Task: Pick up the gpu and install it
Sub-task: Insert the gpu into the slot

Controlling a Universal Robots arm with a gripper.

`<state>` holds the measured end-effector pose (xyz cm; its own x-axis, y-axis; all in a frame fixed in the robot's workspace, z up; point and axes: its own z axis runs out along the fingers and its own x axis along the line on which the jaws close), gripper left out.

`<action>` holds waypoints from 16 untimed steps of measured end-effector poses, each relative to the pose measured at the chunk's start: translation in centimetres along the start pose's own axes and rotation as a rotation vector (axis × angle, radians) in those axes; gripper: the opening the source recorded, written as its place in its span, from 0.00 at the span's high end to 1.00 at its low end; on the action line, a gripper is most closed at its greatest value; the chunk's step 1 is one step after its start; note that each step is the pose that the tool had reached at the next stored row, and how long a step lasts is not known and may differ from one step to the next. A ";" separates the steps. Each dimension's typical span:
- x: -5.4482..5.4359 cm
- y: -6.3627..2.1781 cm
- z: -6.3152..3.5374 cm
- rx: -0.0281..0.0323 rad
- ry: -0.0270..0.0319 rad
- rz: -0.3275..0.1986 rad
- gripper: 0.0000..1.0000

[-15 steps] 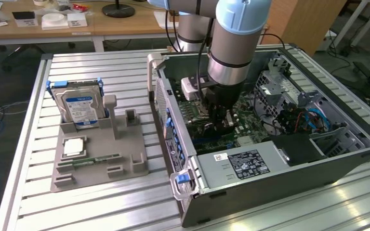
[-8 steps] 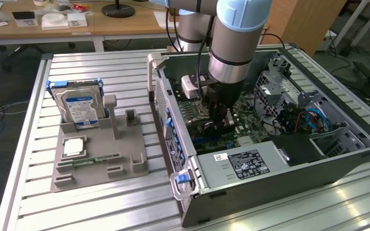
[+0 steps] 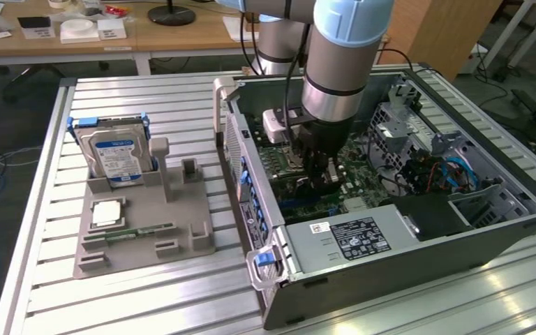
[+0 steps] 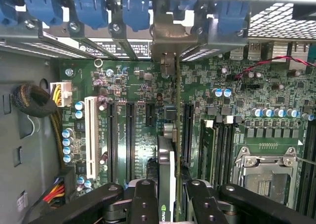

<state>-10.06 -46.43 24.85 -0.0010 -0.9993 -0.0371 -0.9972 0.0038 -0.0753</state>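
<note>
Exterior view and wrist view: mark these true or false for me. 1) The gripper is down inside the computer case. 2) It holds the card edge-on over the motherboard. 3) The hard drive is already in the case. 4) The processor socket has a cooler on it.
1) True: the gripper is inside the computer case.
2) True: the card sits between the fingers, above the motherboard.
3) False: the hard drive stands in the grey holder outside.
4) False: the processor socket is bare.
</note>
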 end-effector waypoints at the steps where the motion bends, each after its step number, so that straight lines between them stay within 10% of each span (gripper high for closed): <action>1: 0.0 0.00 0.03 0.0001 -0.0002 0.000 0.74; 16: 0.0 0.12 0.63 -0.0001 0.0001 0.000 0.74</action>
<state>-10.13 -46.43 24.21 -0.0013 -0.9993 -0.0371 -0.9972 0.0041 -0.0752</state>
